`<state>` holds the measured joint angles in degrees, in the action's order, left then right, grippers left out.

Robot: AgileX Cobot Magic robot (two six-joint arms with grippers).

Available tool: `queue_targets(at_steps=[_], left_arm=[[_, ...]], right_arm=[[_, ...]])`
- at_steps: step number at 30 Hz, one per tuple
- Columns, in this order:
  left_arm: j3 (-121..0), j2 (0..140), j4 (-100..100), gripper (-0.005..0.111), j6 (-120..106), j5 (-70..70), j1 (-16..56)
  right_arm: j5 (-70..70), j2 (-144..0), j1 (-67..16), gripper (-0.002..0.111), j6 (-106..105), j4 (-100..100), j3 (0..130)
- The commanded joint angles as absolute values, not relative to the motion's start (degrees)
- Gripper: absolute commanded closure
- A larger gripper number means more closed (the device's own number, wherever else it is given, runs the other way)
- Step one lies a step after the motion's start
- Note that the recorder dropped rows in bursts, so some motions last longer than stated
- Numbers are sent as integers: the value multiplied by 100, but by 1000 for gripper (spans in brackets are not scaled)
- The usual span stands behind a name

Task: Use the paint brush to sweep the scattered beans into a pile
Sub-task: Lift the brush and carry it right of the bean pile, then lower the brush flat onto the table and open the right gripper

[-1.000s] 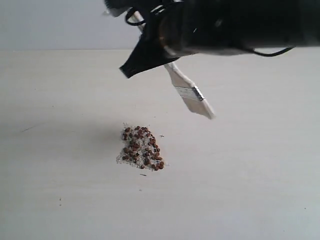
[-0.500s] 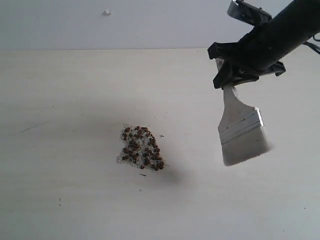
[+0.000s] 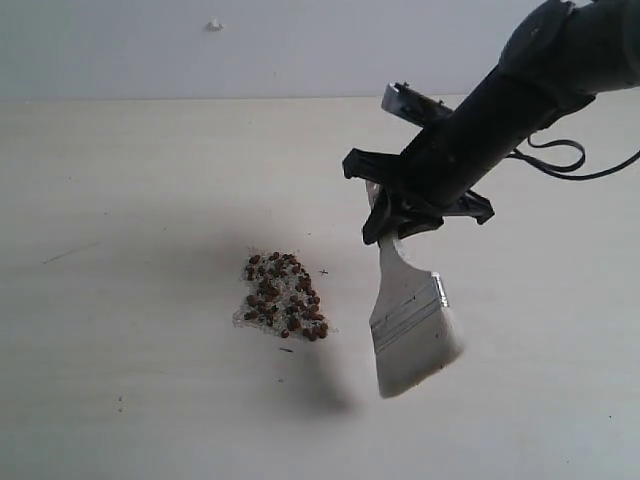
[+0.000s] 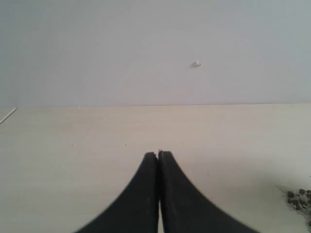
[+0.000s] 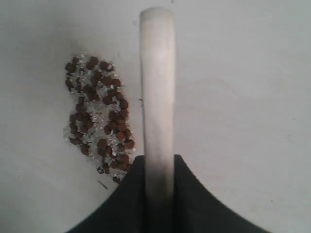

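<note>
R end effector [image 3: 400, 218] clenched, angled down

The gripper [image 5: 158, 164] is clamped on the paint brush [image 5: 157, 73], seen edge-on. The pile [image 5: 97, 114] of beans [image 5: 103, 65] and white grains lies on the bench [image 5: 243, 97] to one side of the brush.

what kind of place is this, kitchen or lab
Likely a bare robot test bench, not a home: a plain pale tabletop, a blank white wall, and a small pile of beans beside a paint brush held by the right end effector.
</note>
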<state>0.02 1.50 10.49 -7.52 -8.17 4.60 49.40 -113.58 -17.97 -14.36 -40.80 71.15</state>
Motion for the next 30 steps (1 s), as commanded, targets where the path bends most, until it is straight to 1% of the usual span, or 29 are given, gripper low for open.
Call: queue_targets(at_steps=[1,6,9,18,26,30], left_arm=[[0,121,1098,107,-711,-804,467],[0,121,1098,107,-711,-804,467],[0,121,1098,107,-711,-804,467],[0,121,1098,107,-711,-804,467],[0,121,1098,107,-711,-804,467],[0,121,1098,107,-711,-804,467]], right_arm=[[4974,-11696,-1800,108,-1735,-4441,7123],[5184,-11911,-1800,108,-2702,-5162,7123],[5188,-12018,-1788,108,-2813,-5193,7123],[5214,-12141,-1374,108,-3529,-5958,6886],[5366,-12327,-1323,108,-3846,-6013,6826],[5192,-12523,-1323,108,-3889,-6013,6826]])
